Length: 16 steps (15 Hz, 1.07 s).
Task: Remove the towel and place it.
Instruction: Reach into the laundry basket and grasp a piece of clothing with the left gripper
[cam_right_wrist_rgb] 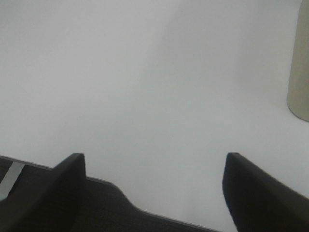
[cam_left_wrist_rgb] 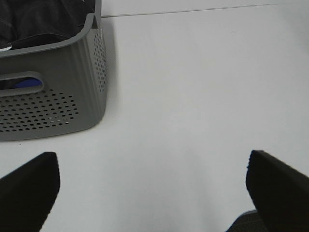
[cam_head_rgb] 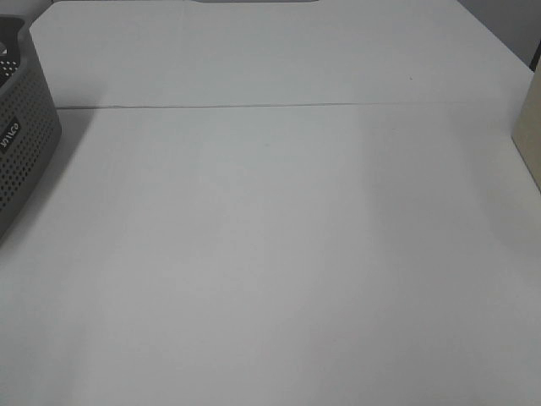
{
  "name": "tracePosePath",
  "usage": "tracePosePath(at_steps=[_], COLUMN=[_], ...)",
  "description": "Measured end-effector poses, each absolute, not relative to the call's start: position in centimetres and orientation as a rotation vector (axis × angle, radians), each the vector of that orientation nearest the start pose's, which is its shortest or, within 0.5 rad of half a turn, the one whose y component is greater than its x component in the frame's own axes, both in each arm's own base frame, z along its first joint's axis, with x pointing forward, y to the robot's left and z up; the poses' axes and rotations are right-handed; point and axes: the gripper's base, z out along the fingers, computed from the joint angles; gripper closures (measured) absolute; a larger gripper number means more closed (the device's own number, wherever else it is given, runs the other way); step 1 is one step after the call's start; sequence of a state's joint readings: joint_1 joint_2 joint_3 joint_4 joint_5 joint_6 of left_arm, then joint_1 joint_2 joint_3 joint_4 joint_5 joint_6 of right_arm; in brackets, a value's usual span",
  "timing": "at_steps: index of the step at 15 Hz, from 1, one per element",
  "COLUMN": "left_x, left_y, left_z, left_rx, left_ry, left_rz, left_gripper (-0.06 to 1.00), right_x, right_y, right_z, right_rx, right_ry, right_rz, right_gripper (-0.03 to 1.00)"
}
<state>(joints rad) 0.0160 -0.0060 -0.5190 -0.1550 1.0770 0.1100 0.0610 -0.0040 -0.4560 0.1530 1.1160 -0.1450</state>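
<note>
The towel (cam_left_wrist_rgb: 43, 19) is lying in the basket (cam_left_wrist_rgb: 58, 96) near the left tool (cam_left_wrist_rgb: 152, 193), which is hanging wide open and empty like the right tool (cam_right_wrist_rgb: 154, 193), so it should be dipping straight down inside and pinching a thick fold.

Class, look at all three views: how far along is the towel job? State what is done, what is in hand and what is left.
Done: nothing yet; the towel lies inside the basket. In hand: nothing; the left hand hangs open and empty short of the basket, the right hand open and empty over the table. Left: reach in, lift the towel out and place it.
</note>
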Motion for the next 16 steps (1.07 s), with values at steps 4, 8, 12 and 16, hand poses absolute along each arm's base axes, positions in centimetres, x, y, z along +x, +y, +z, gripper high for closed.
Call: tracePosePath(at_steps=[4,8,12,16], left_x=[-0.91,-0.92,-0.94,-0.93], left_y=[-1.27,-1.43,-1.56,-1.45], left_z=[28.19,28.22,28.24,28.22], left_rx=[0.106,0.107,0.105,0.104], left_ry=[2.025,2.023,2.021,2.023], left_rz=[-0.108,-0.132,-0.154,-0.138], left_gripper=[-0.05,-0.05,-0.05,-0.05], right_x=[-0.45,-0.45,-0.45,-0.45], right_y=[1.22,1.22,1.22,1.22], right_z=[26.15,26.15,26.15,26.15], right_rx=[-0.228,-0.228,-0.228,-0.228], right_ry=[2.120,2.120,2.120,2.120], right_rz=[0.137,0.137,0.137,0.137], right_gripper=[0.20,0.20,0.20,0.20])
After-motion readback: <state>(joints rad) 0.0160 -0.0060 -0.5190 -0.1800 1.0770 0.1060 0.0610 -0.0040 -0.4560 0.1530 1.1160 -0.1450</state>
